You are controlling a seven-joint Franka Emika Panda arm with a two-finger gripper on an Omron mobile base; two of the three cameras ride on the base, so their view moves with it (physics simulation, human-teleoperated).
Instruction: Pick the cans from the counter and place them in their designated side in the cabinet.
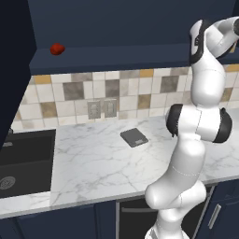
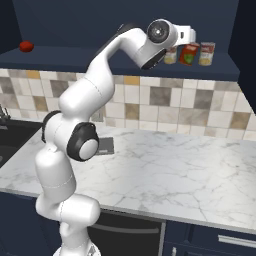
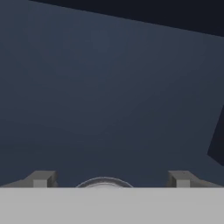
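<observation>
**Jaws wide at the cabinet shelf, a can just below them**

The gripper (image 3: pixel 111 180) stands wide open: in the hand view its two fingertips (image 3: pixel 41 178) are far apart, and the silver top of a can (image 3: pixel 103 182) shows between them at the bottom edge, not squeezed. I judge the can is set down and free.

In the right base view the hand is up at the right part of the cabinet (image 2: pixel 125 20) shelf, and three cans stand there in a row. One can (image 2: pixel 171 55) is partly hidden behind the wrist, then the red one (image 2: pixel 189 54), then a third (image 2: pixel 206 53) with a pale label. They are close together, probably because this end is their side.

At the far left of the shelf lies a small red lump (image 1: pixel 57 48), well apart from them.

The counter (image 1: pixel 98 163) below carries only a dark flat pad (image 1: pixel 134 137), no can, so the task looks nearly done.
</observation>
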